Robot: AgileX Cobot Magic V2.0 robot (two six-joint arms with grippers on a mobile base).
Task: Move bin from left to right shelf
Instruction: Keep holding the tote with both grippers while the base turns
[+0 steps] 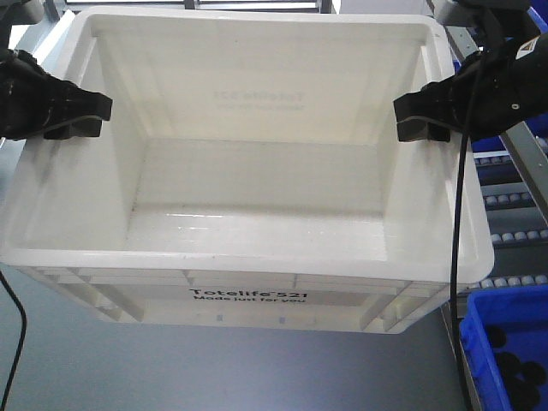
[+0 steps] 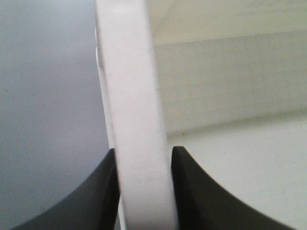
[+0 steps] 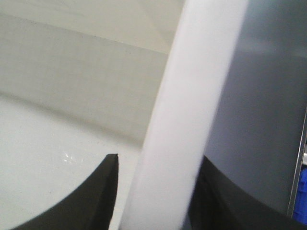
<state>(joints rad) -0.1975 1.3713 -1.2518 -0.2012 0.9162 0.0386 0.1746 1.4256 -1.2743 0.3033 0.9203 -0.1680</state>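
Left pincer (image 1: 90,118) is clamped on the left side rim of the bin (image 1: 257,193). In the left wrist view one black finger presses each face of the white rim, with no gap showing. The right pincer (image 1: 419,120) grips the opposite side rim in the same way. In its wrist view the outer finger lies against the rim, which runs at a slant between the two fingers, so the inner fingertip stands just off it higher up. The bin is open-topped with nothing in it, its printed long side towards the camera, and it fills most of the front view between the two arms. A grey surface (image 1: 214,368) shows below it, but I cannot tell whether the bin rests on anything. The right shelf (image 1: 514,199), with its rows of small white rollers, shows just beyond the bin's right side. A blue bin (image 1: 484,334) holding dark pieces sits at the lower right, and a black cable (image 1: 456,257) hangs down from the right arm.
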